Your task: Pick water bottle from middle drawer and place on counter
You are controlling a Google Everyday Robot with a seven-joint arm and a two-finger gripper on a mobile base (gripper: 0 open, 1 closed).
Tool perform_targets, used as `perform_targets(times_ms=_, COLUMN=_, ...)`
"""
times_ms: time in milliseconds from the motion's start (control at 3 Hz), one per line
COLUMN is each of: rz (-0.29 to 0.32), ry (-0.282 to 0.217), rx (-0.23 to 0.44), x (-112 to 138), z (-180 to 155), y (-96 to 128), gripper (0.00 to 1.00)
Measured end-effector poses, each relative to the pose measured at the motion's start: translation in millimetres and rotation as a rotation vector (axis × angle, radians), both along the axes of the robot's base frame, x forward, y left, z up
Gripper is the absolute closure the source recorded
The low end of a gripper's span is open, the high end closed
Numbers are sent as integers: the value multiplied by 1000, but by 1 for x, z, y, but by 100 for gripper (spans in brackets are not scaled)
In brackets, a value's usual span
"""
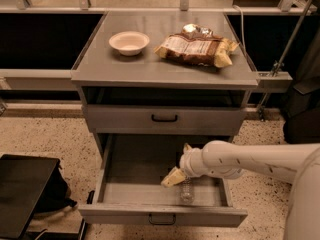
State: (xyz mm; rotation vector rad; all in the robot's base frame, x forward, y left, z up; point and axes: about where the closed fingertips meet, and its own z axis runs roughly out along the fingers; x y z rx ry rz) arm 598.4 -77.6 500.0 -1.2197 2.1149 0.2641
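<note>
Drawer (pixel 131 186) floor: gripper (pixel 179 163) over half-hidden bottle (pixel 187 192)

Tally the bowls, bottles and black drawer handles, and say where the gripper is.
Small white round bowl: 1
Clear ribbed plastic water bottle: 1
Black bar drawer handles: 2
Total: 4
Gripper: inside the open grey metal drawer, beside the bottle.

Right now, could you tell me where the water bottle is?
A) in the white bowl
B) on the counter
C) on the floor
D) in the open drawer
D: the water bottle lies in the open drawer near its front, the gripper beside it.
</note>
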Motion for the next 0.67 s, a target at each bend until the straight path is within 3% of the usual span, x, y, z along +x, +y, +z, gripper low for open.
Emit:
perform_targets(times_ms=333, rz=-71, ry=-27, rx=-53, x=4, z=18, y=-13, gripper=0)
perform_targets(times_ms=667, rz=-72, ry=-27, rx=-53, x=4, z=18, y=-13, gripper=0)
